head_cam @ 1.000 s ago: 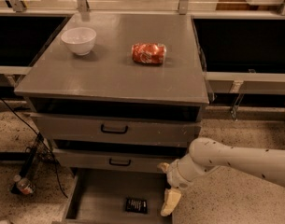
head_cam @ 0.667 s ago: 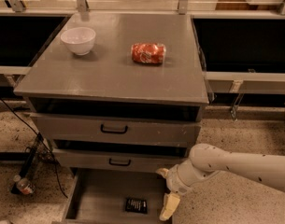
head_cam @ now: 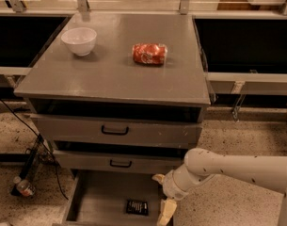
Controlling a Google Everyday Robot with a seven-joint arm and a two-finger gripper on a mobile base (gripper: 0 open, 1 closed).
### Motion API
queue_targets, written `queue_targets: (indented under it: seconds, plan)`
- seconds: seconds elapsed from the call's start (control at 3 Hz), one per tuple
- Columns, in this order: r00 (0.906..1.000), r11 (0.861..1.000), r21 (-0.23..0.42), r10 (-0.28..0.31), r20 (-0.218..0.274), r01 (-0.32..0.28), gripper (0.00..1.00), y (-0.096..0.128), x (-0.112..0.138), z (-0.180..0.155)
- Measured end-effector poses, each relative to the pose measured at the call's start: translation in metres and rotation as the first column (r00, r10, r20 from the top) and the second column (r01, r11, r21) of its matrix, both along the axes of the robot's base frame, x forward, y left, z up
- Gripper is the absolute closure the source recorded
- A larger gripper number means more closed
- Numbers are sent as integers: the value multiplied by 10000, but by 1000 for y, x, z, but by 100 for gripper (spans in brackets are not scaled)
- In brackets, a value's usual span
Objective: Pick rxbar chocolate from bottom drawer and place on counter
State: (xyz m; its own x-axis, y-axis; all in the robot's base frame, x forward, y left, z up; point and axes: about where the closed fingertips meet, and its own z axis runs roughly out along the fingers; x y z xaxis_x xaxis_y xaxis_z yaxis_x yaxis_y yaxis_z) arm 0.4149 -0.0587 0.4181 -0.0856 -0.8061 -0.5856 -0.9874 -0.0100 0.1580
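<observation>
The rxbar chocolate (head_cam: 137, 206), a small flat black wrapper, lies on the floor of the open bottom drawer (head_cam: 93, 204), near its right side. My gripper (head_cam: 161, 197) hangs at the drawer's right edge, just right of the bar and slightly above it. One pale finger (head_cam: 165, 212) points down past the drawer wall and the other (head_cam: 158, 178) sticks out to the left higher up, so the gripper stands open with nothing in it. The white arm (head_cam: 227, 167) reaches in from the right. Above the drawers lies the grey counter (head_cam: 115, 74).
On the counter stand a white bowl (head_cam: 79, 40) at the back left and a red-orange soda can (head_cam: 149, 53) near the middle. Two shallower drawers with black handles (head_cam: 115, 130) sit above the open one. Cables and a bottle (head_cam: 24, 187) lie on the floor at left.
The gripper has shifted a little left and down, toward the open bottom drawer. The bar has not moved.
</observation>
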Motion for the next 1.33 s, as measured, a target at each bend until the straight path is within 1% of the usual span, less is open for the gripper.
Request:
queue_targets:
  seconds: [0.33, 0.67, 1.0, 1.33]
  plan:
    - [10000, 10000, -25, -41, 10, 41, 0, 0, 0, 0]
    - [9980, 9974, -364, -618, 165, 624, 0, 0, 3, -7]
    - [9979, 9975, -315, -628, 154, 632, 0, 1, 3, -8]
    - [9979, 9982, 72, -598, -238, 600, 0, 13, 15, -31]
